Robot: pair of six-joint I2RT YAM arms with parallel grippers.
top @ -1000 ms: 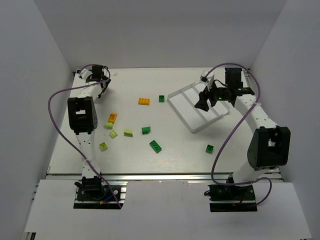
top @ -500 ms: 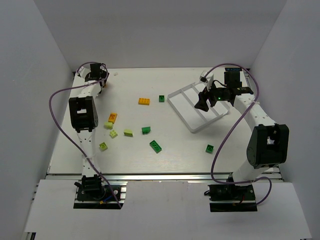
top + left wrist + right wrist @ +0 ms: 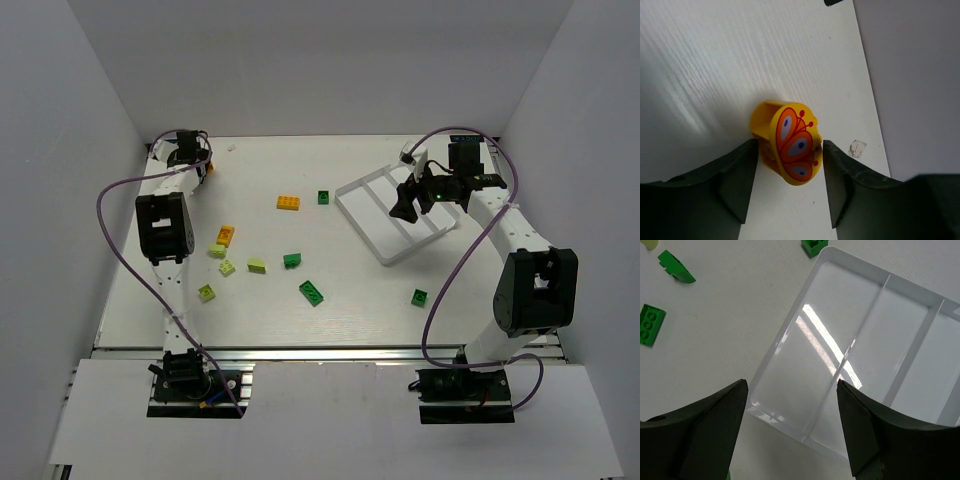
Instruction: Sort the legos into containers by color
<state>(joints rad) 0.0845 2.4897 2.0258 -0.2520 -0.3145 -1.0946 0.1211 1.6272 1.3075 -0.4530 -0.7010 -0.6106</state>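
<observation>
Top external: left end effector (image 3: 186, 150) is at the upper left of the frame, at the far-left corner of the counter (image 3: 350, 320). Right end effector (image 3: 405, 206) hovers over the white three-compartment tray (image 3: 365, 207), upper right of the frame.

Left wrist: round yellow piece with butterfly print (image 3: 788, 144) rests on the counter near its edge, centre frame. Jaws are partly open, with one fingertip (image 3: 740, 175) on each side of the piece, just beside it. Can't tell if they actually pinch it.

Right wrist: jaws spread wide, nothing held. The tray fills the centre and right of the frame.

Legos in top external, all loose on the counter outside the tray:
- orange brick (image 3: 289, 203) and small dark green brick (image 3: 324, 197), upper centre, just left of the tray
- second orange brick (image 3: 226, 235), left of centre, with the pale yellow-green bricks (image 3: 227, 267) clustered near it and below
- two dark green bricks (image 3: 312, 292), centre frame
- lone dark green brick (image 3: 420, 296), below the tray, lower right
</observation>
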